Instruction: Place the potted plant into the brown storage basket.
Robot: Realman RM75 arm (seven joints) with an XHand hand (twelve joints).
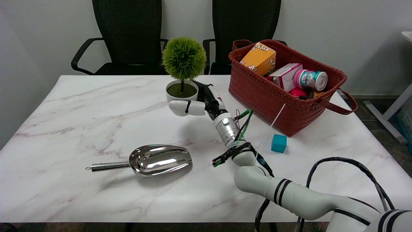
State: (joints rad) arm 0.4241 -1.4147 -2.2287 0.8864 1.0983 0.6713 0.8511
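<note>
the potted plant [182, 84] was gripped at its pot by the right hand's [201, 101] fingers [183, 108], closed around it for carrying to the brown storage basket [270, 96].

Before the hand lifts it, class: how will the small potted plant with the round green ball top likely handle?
The potted plant is probably top-heavy: its wide ball sits above a small white pot, so it may tip. The smooth pot could slip in the right hand.

The white marble-patterned desk [80, 106] carries a shiny metal scoop [151, 160] near its front, a small teal cube [278, 143] just beside the brown woven storage basket [273, 96] at the right rear, and a white-potted plant with a round green top [182, 91] at mid-rear.
</note>
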